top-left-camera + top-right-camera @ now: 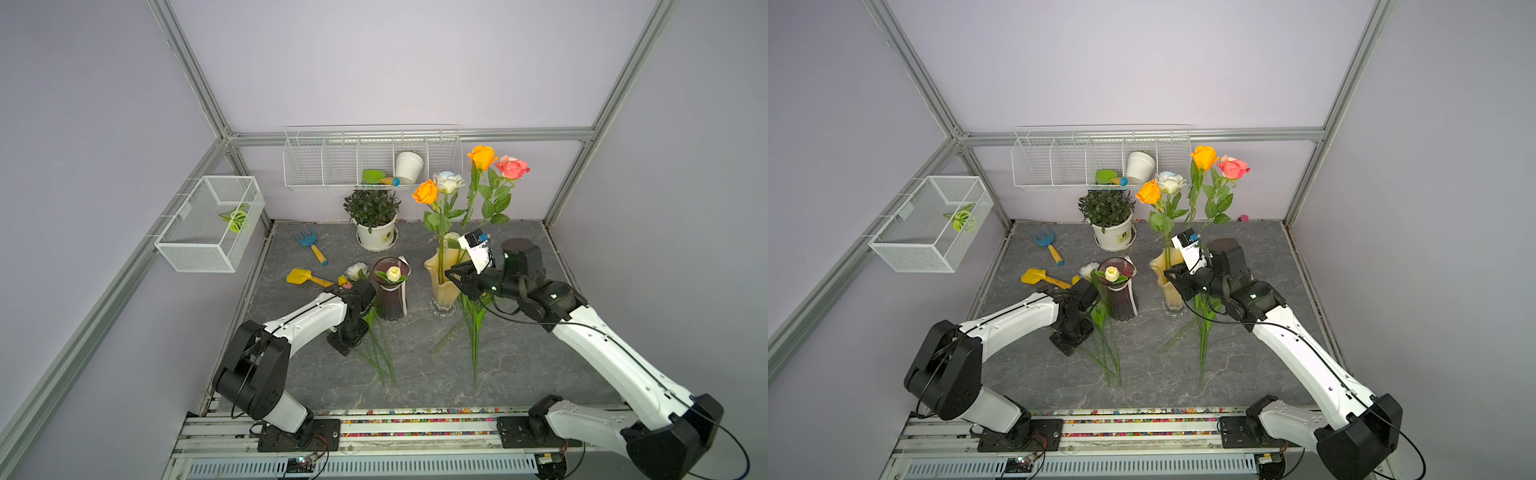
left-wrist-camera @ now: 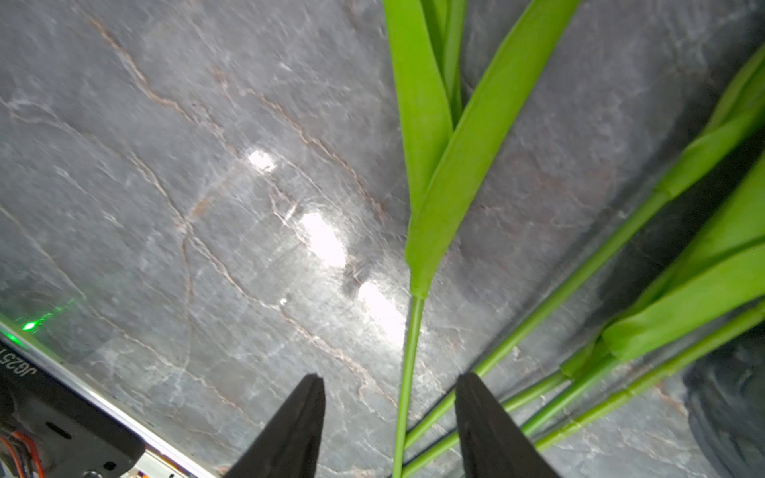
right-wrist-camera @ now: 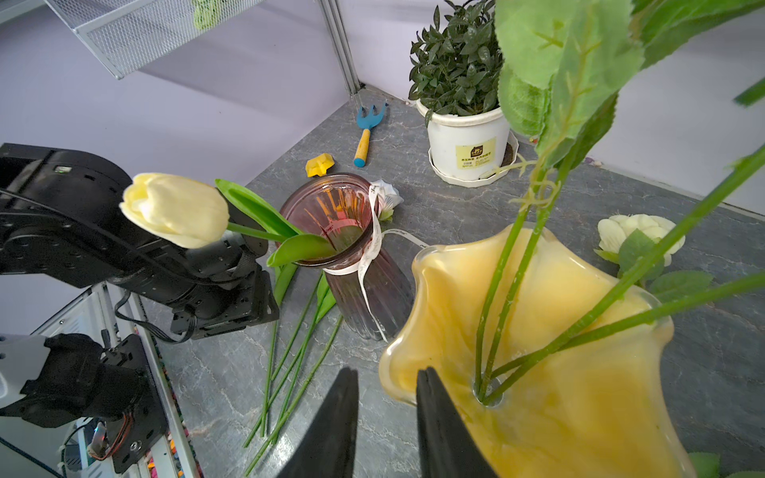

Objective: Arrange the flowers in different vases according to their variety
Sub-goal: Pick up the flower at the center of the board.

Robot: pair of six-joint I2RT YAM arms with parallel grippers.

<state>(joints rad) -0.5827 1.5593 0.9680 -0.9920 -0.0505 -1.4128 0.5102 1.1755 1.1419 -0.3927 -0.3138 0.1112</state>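
The dark purple vase [image 1: 390,291] [image 3: 352,231] holds one cream tulip [image 1: 393,273]. To its right, the pale yellow vase [image 1: 440,282] [image 3: 538,372] holds several roses, orange [image 1: 482,156], pink [image 1: 512,167] and white-blue [image 1: 448,181]. More flowers lie on the table left of the purple vase, their stems [image 1: 382,357] running forward. My left gripper [image 2: 389,378] is open low over them, with one thin stem [image 2: 407,372] between the jaws and touching neither. My right gripper [image 3: 387,372] [image 1: 453,276] is open by a narrow gap at the yellow vase's rim and holds nothing.
A potted bush [image 1: 376,220] stands at the back. A blue rake [image 1: 309,245] and a yellow shovel [image 1: 305,277] lie left of the vases. More stems [image 1: 473,345] lie in front of the yellow vase. A cream rose [image 3: 637,231] lies behind it. Wire baskets [image 1: 208,224] [image 1: 370,160] hang on the walls.
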